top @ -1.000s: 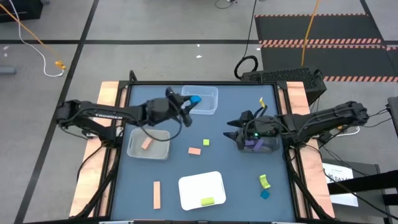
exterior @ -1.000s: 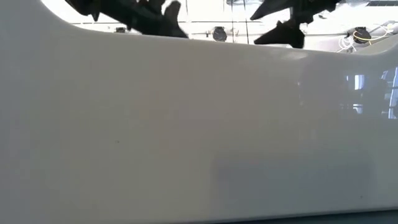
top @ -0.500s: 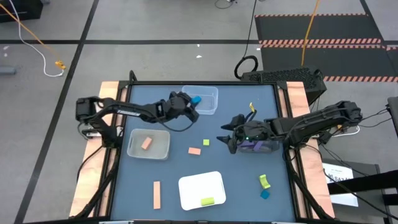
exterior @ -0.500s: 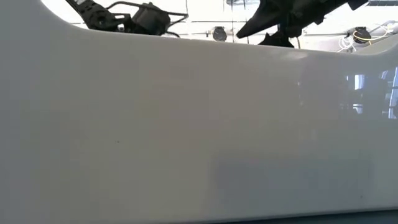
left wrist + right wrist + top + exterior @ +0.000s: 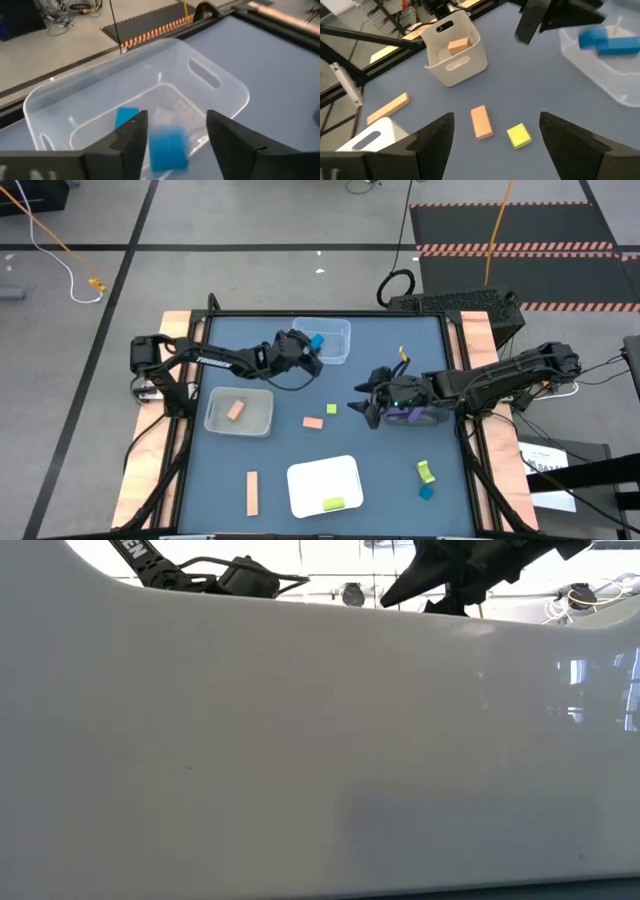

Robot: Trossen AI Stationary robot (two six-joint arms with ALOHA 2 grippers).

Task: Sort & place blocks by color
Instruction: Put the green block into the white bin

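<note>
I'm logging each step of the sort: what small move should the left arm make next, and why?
Probably lift the left gripper clear of the clear bin. Its fingers are open, a blurred blue block lies between them over the bin, and another blue block sits inside.

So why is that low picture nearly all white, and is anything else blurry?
Low view: a white surface close to the lens blocks almost everything; only dark arm outlines show along the top against a bright room. Left wrist view: the blue block between the left tool fingers is smeared, while the clear bin stays sharp.
</note>
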